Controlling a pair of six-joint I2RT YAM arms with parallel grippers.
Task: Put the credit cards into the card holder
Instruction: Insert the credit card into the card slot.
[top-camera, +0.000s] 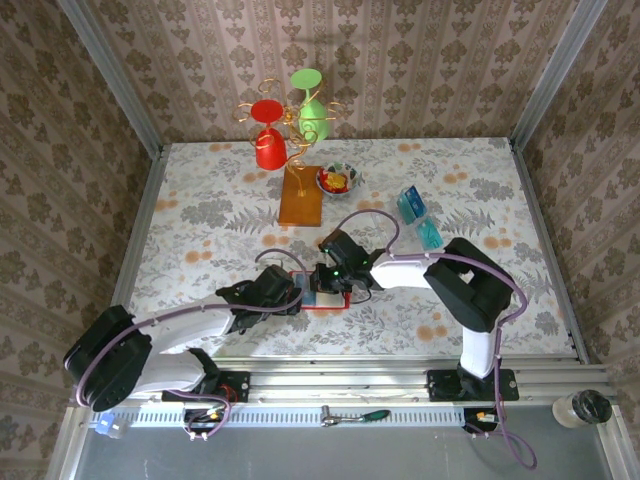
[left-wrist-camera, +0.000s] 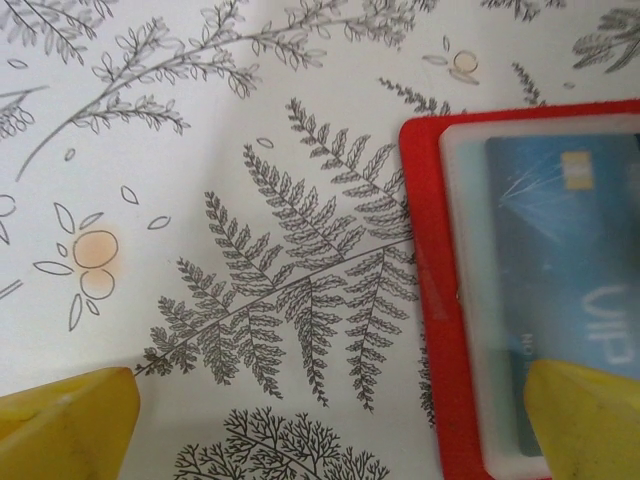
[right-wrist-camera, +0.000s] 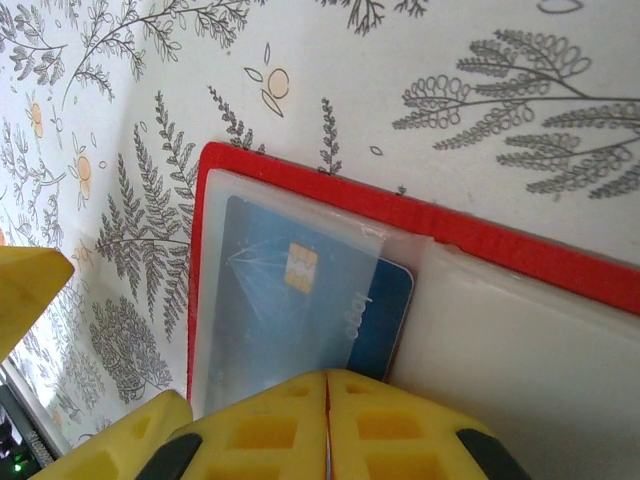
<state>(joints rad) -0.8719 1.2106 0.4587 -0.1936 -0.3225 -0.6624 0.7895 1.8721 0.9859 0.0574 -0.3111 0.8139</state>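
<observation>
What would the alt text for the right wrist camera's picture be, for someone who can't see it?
A blue credit card sits partly tucked under the clear pocket of an open red card holder, which lies on a fern-printed tablecloth. At the bottom, the right end effector, its yellow fingers closed together, meets the card's near edge.

On my overhead feed a flowered tablecloth (top-camera: 200, 230) covers the table. At the far side a gold wire rack (top-camera: 290, 118) stands on an orange base (top-camera: 300, 197), carrying a red cup (top-camera: 269, 150) and a green cup (top-camera: 313, 122). Just right of the base sits a small bowl (top-camera: 338, 180). A screwdriver (top-camera: 352, 417) lies on the near rail.
</observation>
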